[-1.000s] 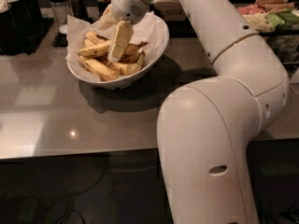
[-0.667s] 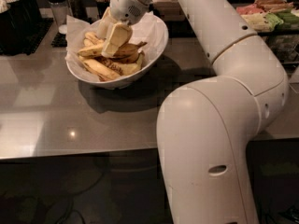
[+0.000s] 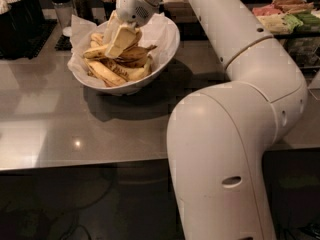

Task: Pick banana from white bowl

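Hovering my gripper [image 3: 120, 40] over the pile in the white bowl [image 3: 150, 77], I judge the banana [image 3: 107, 73] not yet lifted; whether I am gripping anything, I cannot tell

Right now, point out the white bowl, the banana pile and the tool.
white bowl [image 3: 155, 72], camera view, on its outer wall at the right front.
banana pile [image 3: 107, 73], camera view, on the long front banana.
tool [image 3: 118, 43], camera view, on its pale tip, down in the bowl over the pile.
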Available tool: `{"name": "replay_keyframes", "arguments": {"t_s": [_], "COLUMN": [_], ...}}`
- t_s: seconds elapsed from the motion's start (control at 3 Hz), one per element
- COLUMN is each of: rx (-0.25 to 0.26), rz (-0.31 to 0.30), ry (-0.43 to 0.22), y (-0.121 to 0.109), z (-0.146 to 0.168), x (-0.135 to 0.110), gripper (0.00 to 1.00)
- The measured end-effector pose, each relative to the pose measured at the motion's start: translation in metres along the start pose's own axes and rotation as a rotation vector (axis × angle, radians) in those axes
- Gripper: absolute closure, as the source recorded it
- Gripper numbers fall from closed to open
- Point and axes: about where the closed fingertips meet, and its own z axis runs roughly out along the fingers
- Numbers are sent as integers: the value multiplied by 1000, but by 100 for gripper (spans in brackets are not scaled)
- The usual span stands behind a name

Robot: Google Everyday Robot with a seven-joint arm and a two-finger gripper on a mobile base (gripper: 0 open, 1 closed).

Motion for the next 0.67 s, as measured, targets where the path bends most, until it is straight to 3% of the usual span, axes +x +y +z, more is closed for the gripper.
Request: {"name": "replay_keyframes", "arguments": {"t_s": [0.33, 0.67], "rx": [0, 29], "rz": [0, -28], "ry": [0, -45], "y": [0, -3], "z": [0, -5], "x": [0, -7], "gripper": [100, 100]}}
